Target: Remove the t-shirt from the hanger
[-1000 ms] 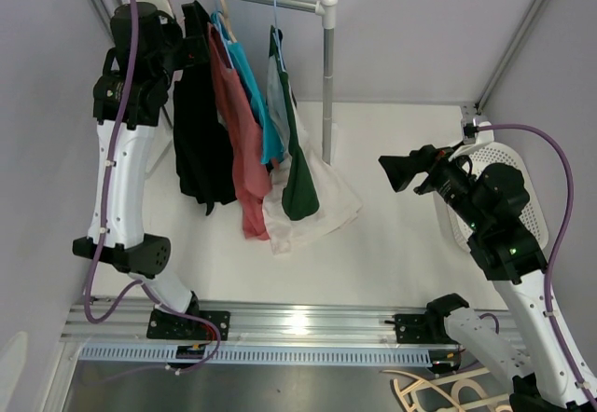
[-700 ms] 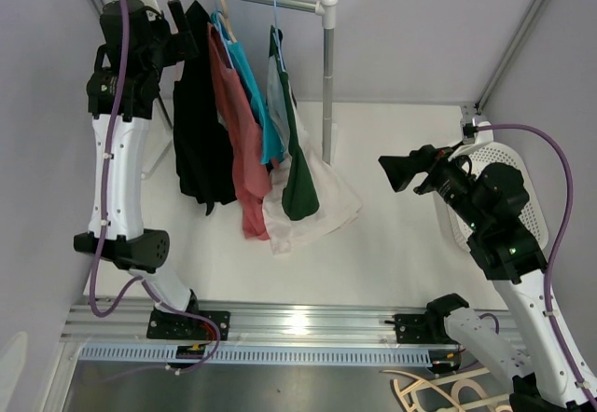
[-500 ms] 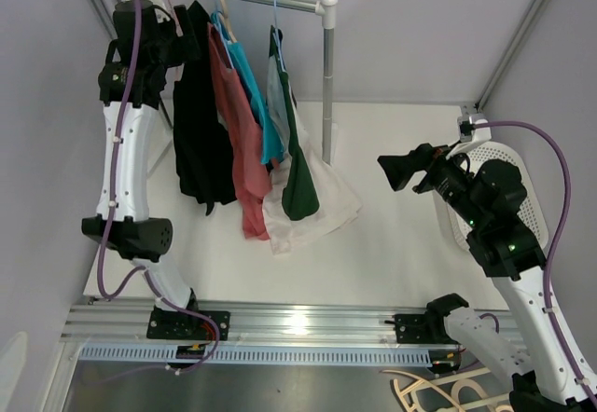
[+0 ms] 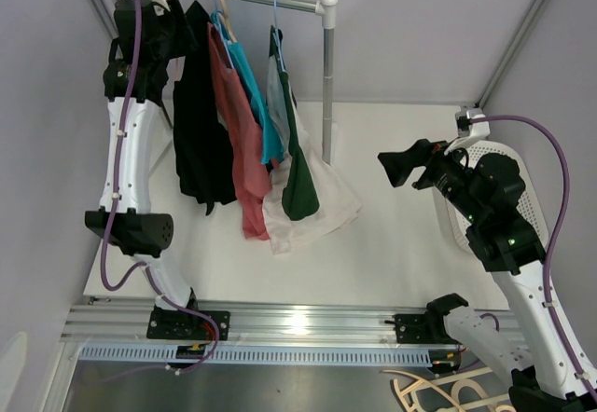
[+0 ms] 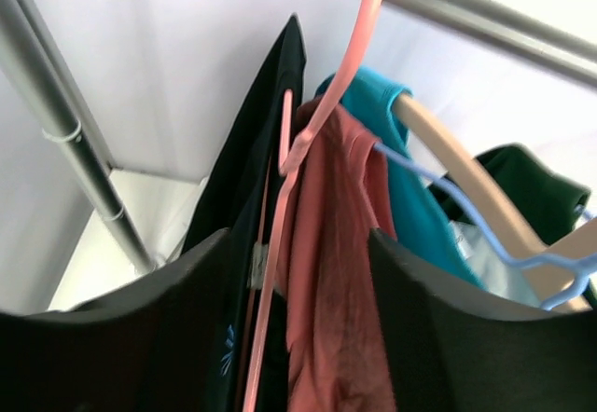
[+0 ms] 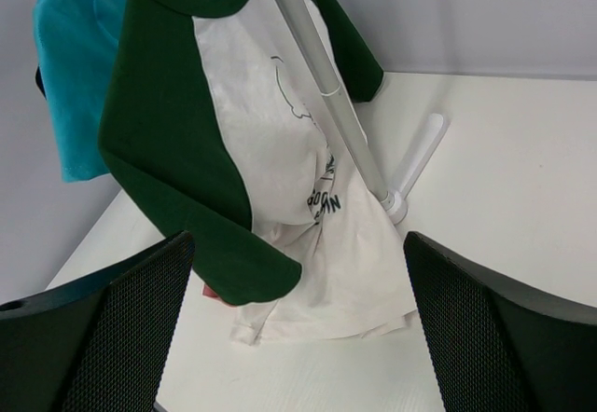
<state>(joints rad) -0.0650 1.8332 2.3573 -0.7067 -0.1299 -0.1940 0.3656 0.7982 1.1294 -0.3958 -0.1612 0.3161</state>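
Observation:
Several shirts hang on a rail: a black one, a salmon one, a teal one and a white one with green sleeves. My left gripper is raised at the rail's left end, partly open and closing. In its wrist view the gripper has a pink hanger, the black shirt and the salmon shirt between its fingers, gripping nothing. My right gripper is open and empty, right of the rack, facing the white-and-green shirt.
The rack's upright post stands beside the white shirt, its foot on the table. A wooden hanger and a blue wire hanger carry the other shirts. A white mesh basket sits at the right. Spare wooden hangers lie below the front rail.
My left arm has straightened up and shifted its gripper a little, closer to the black shirt's hanger. My right gripper has hardly moved.

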